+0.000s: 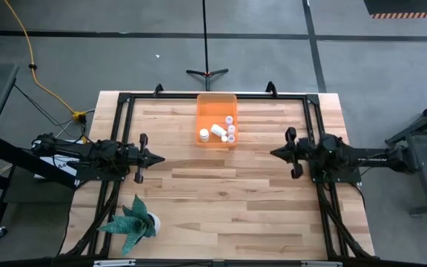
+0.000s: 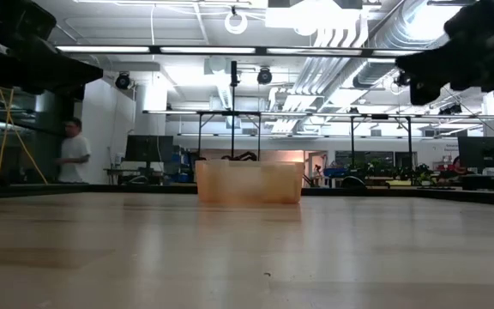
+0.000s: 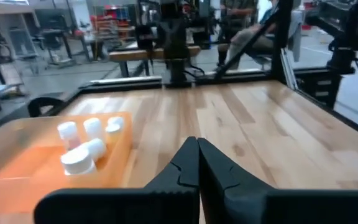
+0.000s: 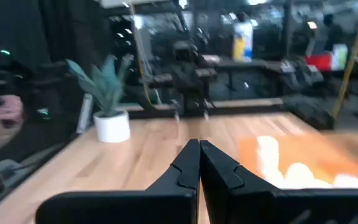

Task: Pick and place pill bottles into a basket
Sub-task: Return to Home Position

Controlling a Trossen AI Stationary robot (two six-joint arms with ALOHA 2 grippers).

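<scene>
The orange basket stands on the table at its far middle; it also shows in the low view, the left wrist view and the right wrist view. Several white pill bottles lie inside it, at its near right part, also seen in the left wrist view. My left gripper is shut and empty at the left middle, above the table. My right gripper is shut and empty at the right middle. Both point toward the table's centre.
A green spiky plant in a white pot stands at the table's near left corner. A black frame runs along the table's edges. A person stands in the room beyond the table.
</scene>
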